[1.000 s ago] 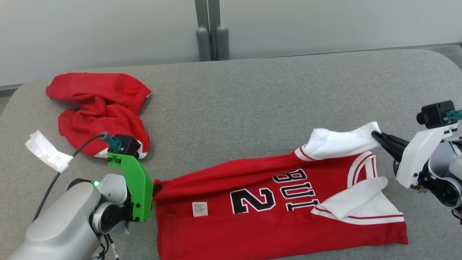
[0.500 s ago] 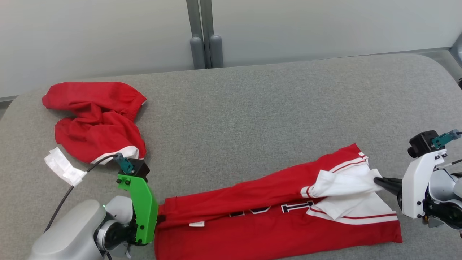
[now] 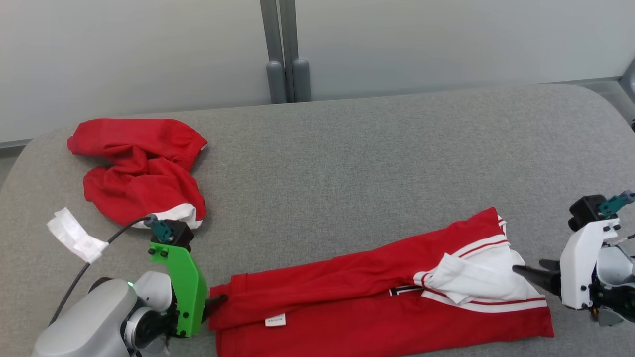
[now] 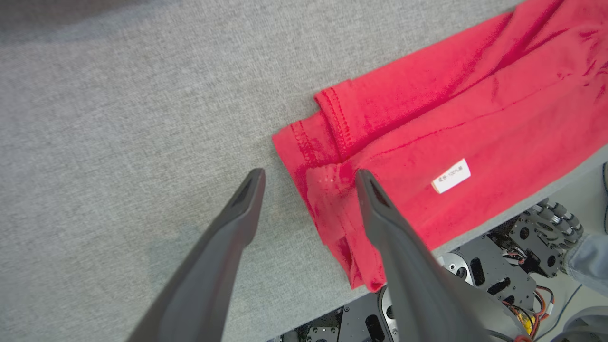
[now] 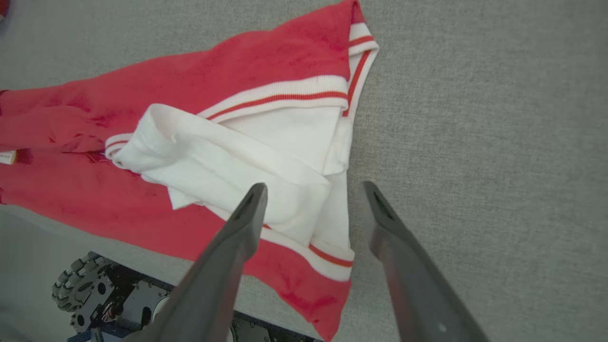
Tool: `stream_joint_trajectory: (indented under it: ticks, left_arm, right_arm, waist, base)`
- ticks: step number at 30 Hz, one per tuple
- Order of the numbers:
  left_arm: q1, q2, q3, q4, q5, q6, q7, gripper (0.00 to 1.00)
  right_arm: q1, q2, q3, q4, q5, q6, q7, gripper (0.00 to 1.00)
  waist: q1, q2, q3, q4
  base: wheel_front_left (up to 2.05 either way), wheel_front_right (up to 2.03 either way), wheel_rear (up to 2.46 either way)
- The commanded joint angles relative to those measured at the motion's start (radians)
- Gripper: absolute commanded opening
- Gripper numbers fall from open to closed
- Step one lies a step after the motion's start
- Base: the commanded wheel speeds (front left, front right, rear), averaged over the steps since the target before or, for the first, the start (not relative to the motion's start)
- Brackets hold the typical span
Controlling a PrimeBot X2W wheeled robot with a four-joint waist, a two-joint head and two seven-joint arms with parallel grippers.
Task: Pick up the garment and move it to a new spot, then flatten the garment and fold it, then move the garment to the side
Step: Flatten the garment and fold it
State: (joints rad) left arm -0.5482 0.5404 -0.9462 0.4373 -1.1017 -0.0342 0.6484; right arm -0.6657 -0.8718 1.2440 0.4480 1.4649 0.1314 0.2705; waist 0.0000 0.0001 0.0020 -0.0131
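The garment [image 3: 347, 297], a red jersey with white, red-striped trim, lies in a long folded band along the near edge of the grey fabric-covered desk [image 3: 372, 163], from the middle toward the robot's right. Its upper layer is turned down over the lower one, and black lettering peeks out at the fold. A crumpled white sleeve [image 3: 466, 282] rests on top at the right end, and a small white label [image 3: 275, 320] shows near the left end.

The left tool [image 4: 309, 175] is spread wide at the garment's left corner: one finger sits over the stitched hem, the other over bare desk, and nothing is pinched. The right tool [image 5: 313, 187] is also spread wide at the opposite end, one finger over the white cloth, the other over bare desk, gripping nothing.

A second red garment [image 3: 139, 168] lies bunched at the far left, well apart from the jersey, with a scrap of white paper [image 3: 74, 235] just beside it.
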Motion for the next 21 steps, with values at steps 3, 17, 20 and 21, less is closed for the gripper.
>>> stream_joint_trajectory:
  ticks: [3,17,20,21]
  left_arm:
    - [-0.010,0.028,0.021,-0.034,0.041,0.013,-0.077,1.00]
    - [0.144,0.088,0.262,-0.285,0.162,0.263,-0.690,1.00]
    - [0.224,0.072,0.306,-0.325,0.165,0.318,-0.811,1.00]
    - [0.244,0.066,0.318,-0.330,0.169,0.329,-0.842,1.00]
  right_arm:
    - [-0.008,-0.022,-0.049,-0.017,0.011,-0.001,-0.098,1.00]
    - [0.121,0.042,-0.483,-0.045,-0.145,-0.001,-0.535,1.00]
    - [0.237,0.132,-0.685,-0.067,-0.256,-0.001,-0.535,1.00]
    - [0.271,0.156,-0.737,-0.079,-0.290,-0.001,-0.535,1.00]
  waist:
    - [0.0000,-0.0001,-0.014,0.005]
    - [0.0000,-0.0001,-0.039,0.023]
    - [0.0000,-0.0001,-0.042,0.030]
    - [0.0000,-0.0001,-0.042,0.033]
  base:
    - [0.00,0.00,0.00]
    - [0.00,0.00,0.00]
    - [0.00,0.00,0.00]
    - [0.00,0.00,0.00]
